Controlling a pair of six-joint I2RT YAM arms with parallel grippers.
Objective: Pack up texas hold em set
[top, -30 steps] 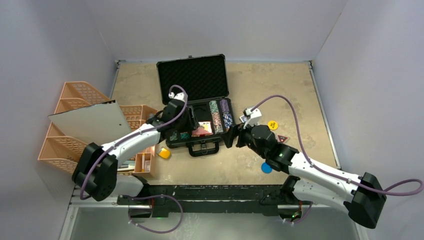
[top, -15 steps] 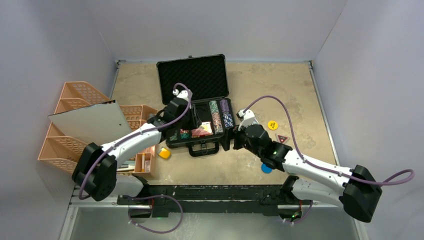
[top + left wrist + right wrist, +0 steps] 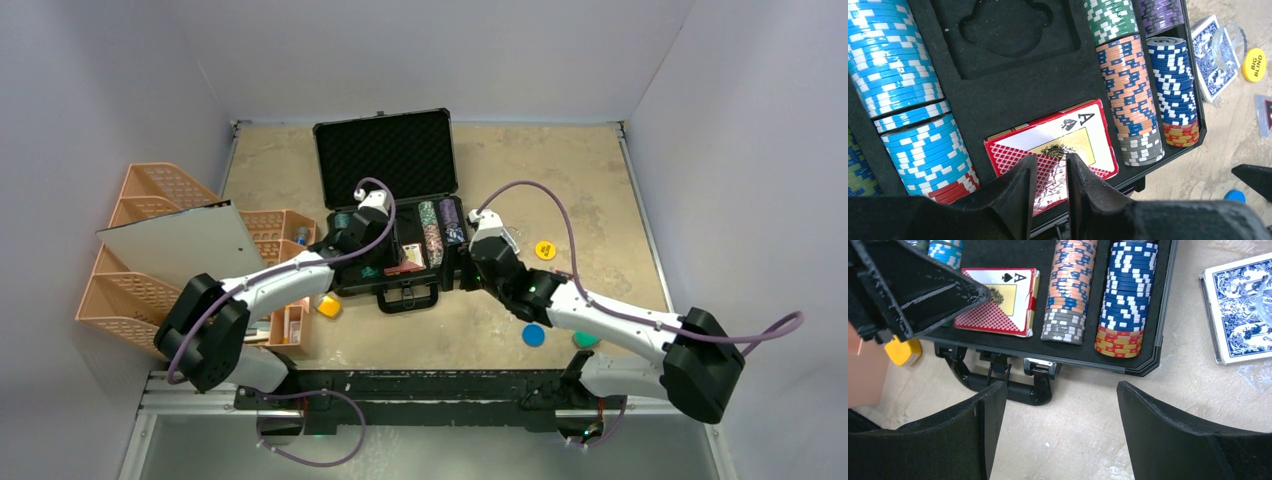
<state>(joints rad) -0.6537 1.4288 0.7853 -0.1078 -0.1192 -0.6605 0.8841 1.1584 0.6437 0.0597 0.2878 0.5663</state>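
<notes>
The black briefcase point(image 3: 385, 150) lies open, its foam base holding chip stacks point(image 3: 1128, 90) and a red card deck point(image 3: 1053, 145). My left gripper point(image 3: 1051, 157) hovers just over the deck's near end, jaws a narrow gap apart with nothing between them. In the top view the left gripper point(image 3: 385, 240) is over the case's middle. The red deck point(image 3: 995, 300) lies flat in its slot. My right gripper point(image 3: 1060, 390) stands wide open over bare table by the case handle point(image 3: 1013, 385). A blue card deck point(image 3: 1240, 310) and a yellow button point(image 3: 1254, 65) lie on the table right of the case.
Orange trays point(image 3: 150, 240) with a grey board stand at the left. A yellow block point(image 3: 329, 306) sits by the case's front left corner. A blue disc point(image 3: 533, 335) and a green piece point(image 3: 586, 340) lie near the right arm.
The left gripper moved right over the case and its jaws narrowed. The right gripper sank slightly by the case's front right corner, still open.
</notes>
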